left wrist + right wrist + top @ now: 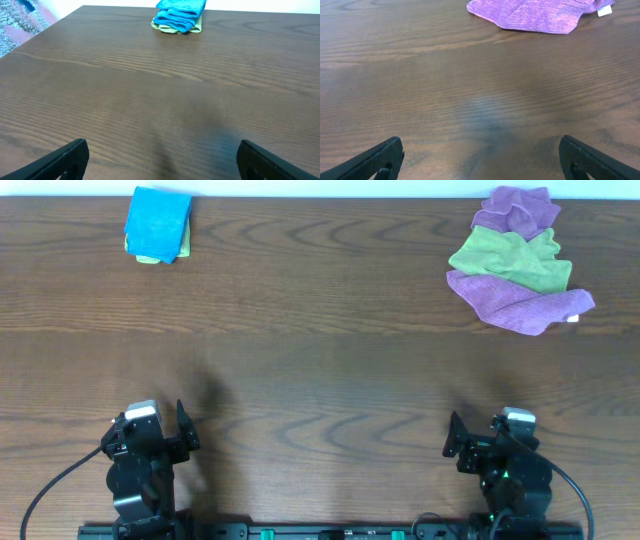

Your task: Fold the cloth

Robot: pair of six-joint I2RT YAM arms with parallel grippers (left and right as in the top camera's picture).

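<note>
A heap of loose cloths lies at the far right of the table: a purple cloth (522, 305) in front, a green cloth (510, 258) on it and another purple cloth (518, 210) behind. The front purple cloth also shows in the right wrist view (535, 14). A folded blue cloth (157, 222) sits on a folded yellow-green one at the far left, and shows in the left wrist view (177, 15). My left gripper (162, 160) is open and empty near the front edge. My right gripper (480, 160) is open and empty near the front edge.
The wooden table (320, 370) runs the full width of the overhead view. A white tag (605, 10) sticks out of the front purple cloth. The table's left edge (45, 30) shows in the left wrist view.
</note>
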